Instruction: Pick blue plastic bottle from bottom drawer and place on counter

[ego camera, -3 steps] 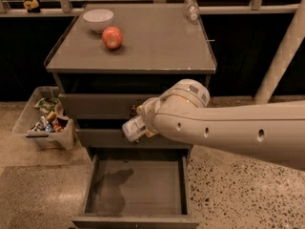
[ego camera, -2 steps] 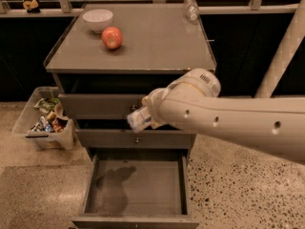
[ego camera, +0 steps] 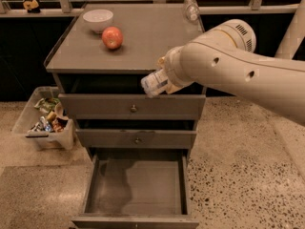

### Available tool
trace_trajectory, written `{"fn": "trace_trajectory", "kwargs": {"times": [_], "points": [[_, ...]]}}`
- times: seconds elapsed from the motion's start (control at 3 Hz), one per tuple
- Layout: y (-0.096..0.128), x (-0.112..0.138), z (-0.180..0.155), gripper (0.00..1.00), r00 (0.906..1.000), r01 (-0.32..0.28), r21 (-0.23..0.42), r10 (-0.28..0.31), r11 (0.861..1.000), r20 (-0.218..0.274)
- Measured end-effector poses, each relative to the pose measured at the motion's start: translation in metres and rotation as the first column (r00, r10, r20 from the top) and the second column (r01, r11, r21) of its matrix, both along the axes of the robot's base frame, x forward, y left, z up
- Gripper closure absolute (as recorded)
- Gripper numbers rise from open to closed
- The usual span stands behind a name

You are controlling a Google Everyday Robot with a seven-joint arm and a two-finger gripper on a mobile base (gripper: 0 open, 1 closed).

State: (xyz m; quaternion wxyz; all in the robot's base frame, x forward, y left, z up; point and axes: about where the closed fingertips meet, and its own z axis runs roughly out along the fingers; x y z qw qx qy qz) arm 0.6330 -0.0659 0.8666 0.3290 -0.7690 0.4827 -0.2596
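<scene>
My gripper (ego camera: 164, 78) is at the end of the white arm, in front of the cabinet just below the counter's front edge. It is shut on the blue plastic bottle (ego camera: 153, 83), which tilts down and sticks out to the left, with its pale label showing. The arm hides most of the gripper. The bottom drawer (ego camera: 136, 220) is pulled fully open below, and its grey floor is bare. The counter (ego camera: 147, 42) is the flat grey top just behind and above the bottle.
A red apple (ego camera: 112, 37) and a white bowl (ego camera: 98, 19) sit at the counter's back left. A clear bottle (ego camera: 191, 7) stands at its back right. The top drawer (ego camera: 132, 108) and middle drawer (ego camera: 137, 140) sit slightly out. A bin of litter (ego camera: 45, 123) stands on the floor at left.
The arm has risen with the bottle, from in front of the middle drawers up to just under the counter's front edge, and has moved a little right.
</scene>
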Motion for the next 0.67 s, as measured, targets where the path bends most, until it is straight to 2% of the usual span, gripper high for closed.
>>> {"fn": "trace_trajectory", "kwargs": {"times": [0.33, 0.67], "points": [[-0.011, 0.032, -0.008, 1.0, 0.9994, 0.022, 0.016, -0.022, 1.0, -0.028], [-0.036, 0.081, -0.026, 1.0, 0.9953, 0.042, 0.011, -0.041, 0.999, -0.087]]}}
